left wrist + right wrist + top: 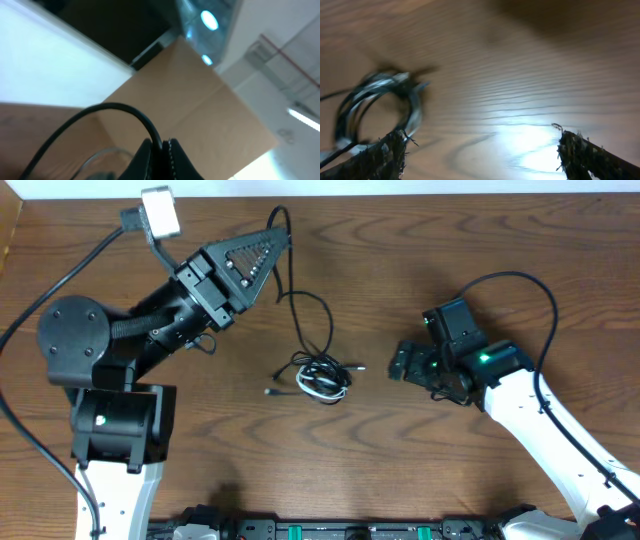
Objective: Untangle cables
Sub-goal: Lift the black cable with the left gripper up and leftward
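Now left claw (161, 149) pinched on a black cable (107, 107); right claw (480, 140) wide apart, empty, near the tangle (414, 107).

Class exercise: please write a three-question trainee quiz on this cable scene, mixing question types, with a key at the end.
1. True or false: the left gripper is pinching a black cable.
2. The right gripper is: A) open B) shut C) out of view.
3. Fill in: the tangled bundle lies on the ____.
Key: 1 true; 2 A; 3 table.
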Controlling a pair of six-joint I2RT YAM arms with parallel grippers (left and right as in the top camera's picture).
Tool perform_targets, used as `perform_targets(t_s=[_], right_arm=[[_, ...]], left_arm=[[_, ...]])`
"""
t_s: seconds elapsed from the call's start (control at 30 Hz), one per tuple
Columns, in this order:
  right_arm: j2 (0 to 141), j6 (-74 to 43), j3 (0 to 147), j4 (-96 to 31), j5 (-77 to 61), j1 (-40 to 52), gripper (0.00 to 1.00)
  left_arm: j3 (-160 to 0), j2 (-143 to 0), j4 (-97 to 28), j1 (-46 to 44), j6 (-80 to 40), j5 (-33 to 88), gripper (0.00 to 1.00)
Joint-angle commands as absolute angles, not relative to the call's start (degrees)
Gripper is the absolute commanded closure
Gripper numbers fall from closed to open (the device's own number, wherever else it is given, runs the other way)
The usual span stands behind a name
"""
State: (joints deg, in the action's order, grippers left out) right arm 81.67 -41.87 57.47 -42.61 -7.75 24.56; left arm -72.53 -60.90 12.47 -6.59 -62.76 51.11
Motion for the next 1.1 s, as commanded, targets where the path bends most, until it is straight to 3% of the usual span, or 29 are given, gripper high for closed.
perform_targets(t_s=[0.0, 0.53, 0.77, 1.07], right_arm=[[81.8, -39.6, 57.3, -41.1, -14.0, 26.7, 0.05], [92.0, -40.2, 57.3, -35.3, -12.3, 32.7, 0.01], [97.7, -40.2, 57.3, -30.4, -12.9, 33.6, 0.07], [97.9, -51.0, 57.3, -41.2, 7.7, 31.6, 0.13]], left_arm=[[-73.4, -62.3, 18.0, -8.5, -70.5, 50.4, 0.93], [-75.2, -65.5, 31.2, -14.2, -81.1, 40.6, 0.93], [-77.6, -65.4, 31.2, -14.2, -85.2, 41.5, 0.92], [-79.7, -62.8, 31.2, -13.1, -85.2, 41.5, 0.93]])
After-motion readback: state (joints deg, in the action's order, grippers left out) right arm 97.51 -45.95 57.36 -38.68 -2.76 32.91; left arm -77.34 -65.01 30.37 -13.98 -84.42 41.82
